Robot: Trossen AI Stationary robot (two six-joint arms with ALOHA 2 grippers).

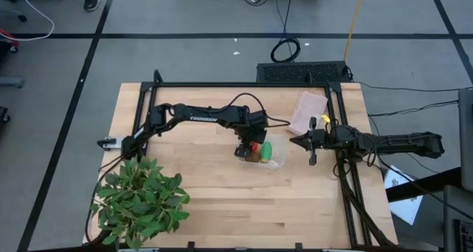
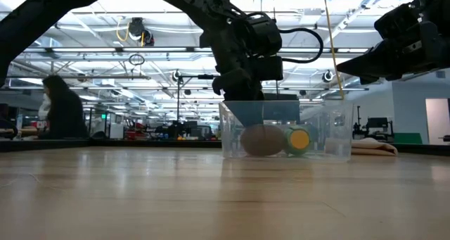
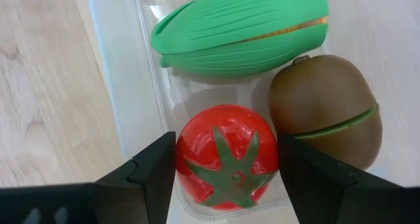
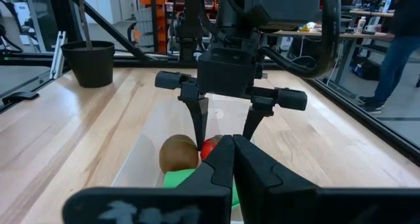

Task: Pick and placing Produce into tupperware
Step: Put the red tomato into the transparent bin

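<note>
1. Table: we record a light wooden top with a black frame along its far and right edges.
2. Tub: clear plastic, rectangular with rounded corners, standing right of the table's middle. We find all three produce pieces inside it.
3. Tomato: red ball with a green star-shaped top, in the tub, touching or just beside the kiwi.
4. Kiwi: fuzzy brown oval with a green seam, in the tub beside the tomato.
5. Green piece: bright green, ribbed, oblong, with a thin orange seam, lying in the tub next to the other two.
6. Left gripper: over the tub, pointing down into it. We see its fingers spread, one on each side of the tomato; whether they touch it we cannot tell.
7. Right gripper: level above the table, just right of the tub, aimed at it. We see its fingers pressed together with nothing between them.
8. Packet: pinkish-tan, flat, lying behind the right gripper near the far edge.
9. Plant: leafy green, at the near left corner, well apart from the tub.
</note>
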